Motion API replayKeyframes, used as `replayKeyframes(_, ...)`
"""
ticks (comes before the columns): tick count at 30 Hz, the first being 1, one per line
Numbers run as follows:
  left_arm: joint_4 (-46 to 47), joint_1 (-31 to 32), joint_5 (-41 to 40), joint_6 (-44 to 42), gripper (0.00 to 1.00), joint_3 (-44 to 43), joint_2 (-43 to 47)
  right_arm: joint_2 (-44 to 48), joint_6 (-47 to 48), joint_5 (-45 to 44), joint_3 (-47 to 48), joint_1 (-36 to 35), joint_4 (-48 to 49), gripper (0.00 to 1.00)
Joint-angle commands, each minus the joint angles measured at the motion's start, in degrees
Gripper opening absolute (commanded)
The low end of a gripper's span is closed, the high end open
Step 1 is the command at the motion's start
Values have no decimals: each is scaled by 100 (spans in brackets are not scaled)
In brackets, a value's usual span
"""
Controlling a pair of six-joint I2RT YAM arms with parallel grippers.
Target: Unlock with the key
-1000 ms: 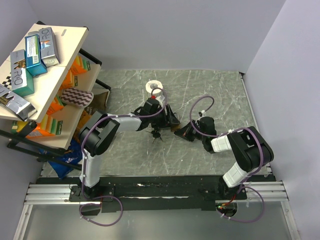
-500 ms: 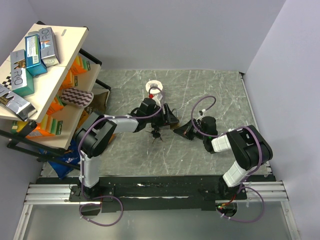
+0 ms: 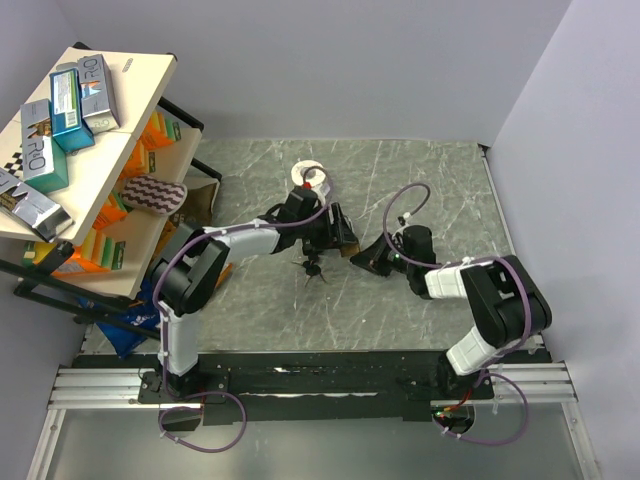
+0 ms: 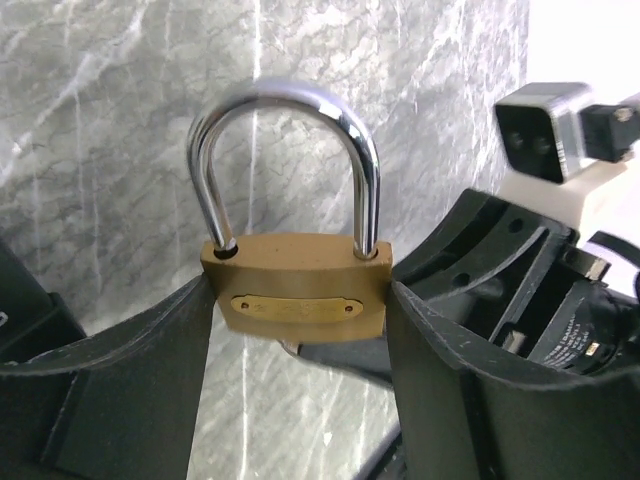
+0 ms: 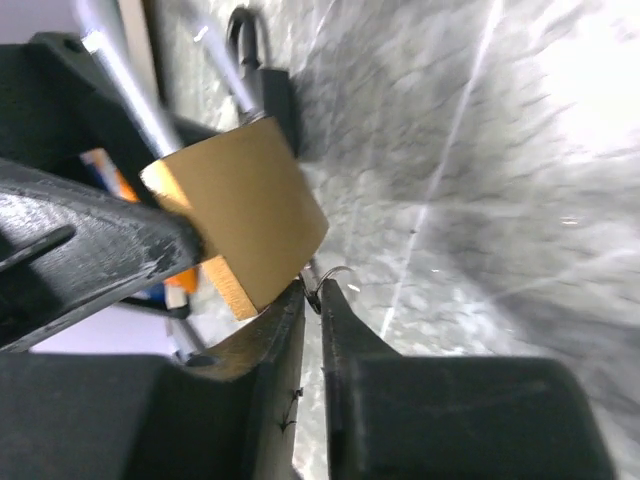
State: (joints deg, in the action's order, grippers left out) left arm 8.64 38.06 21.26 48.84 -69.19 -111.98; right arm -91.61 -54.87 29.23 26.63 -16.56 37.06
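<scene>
1. One brass padlock [image 4: 295,300] is seen. It is clamped upright by its body between the two fingers of the left hand [image 4: 297,292], and its steel shackle is seated in both holes.
2. One small dark bunch is seen from above on the counter [image 3: 440,180]. It lies just below the left hand and apart from the right hand [image 5: 312,290].
3. The right hand is closed to a narrow slit, and a thin metal piece [image 5: 318,282] is pinched at its fingertips. This piece is pressed against the bottom corner of the brass padlock. What it is cannot be told.
4. The two hands are brought tip to tip near the middle of the counter, so the underside of the padlock is largely hidden by the right fingers.
5. One dark padlock-like shape [image 5: 272,85] is made out behind the brass one in the right wrist view, blurred.
6. One white roll [image 3: 310,175] is set beyond the left hand.
7. One slanted shelf rack [image 3: 100,150], loaded with boxes and packets, is placed at the counter's left edge, well apart from the hands.
</scene>
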Motion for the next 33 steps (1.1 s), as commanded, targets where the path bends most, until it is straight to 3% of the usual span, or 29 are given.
replayKeyframes(1, -1645, 193, 635, -532, 1, -498, -147, 766, 573, -876, 510, 267, -547, 25)
replayKeyframes(6, -1822, 149, 485, -849, 1, -780, -359, 1259, 1127, -682, 440, 153, -1560, 46)
replayKeyframes(13, -1753, 140, 511, -1368, 1, -939, -264, 2647, 1934, -910, 551, 161, -2974, 57)
replayKeyframes(17, -1752, 140, 458, -1605, 1, -851, -113, 2456, 2542, -1086, 1282, 179, -4047, 60)
replayKeyframes(21, -1822, 140, 362, -1693, 1, -851, -17, 1692, 3008, -998, 1923, 232, -4793, 60)
replayKeyframes(27, -1955, 131, 186, -1834, 1, -992, -78, 1462, 2851, -876, 1986, 337, -4506, 60)
replayKeyframes(33, -1287, 140, 528, -2123, 1, -316, 562, 1252, 3175, -533, 2091, 583, -4698, 61)
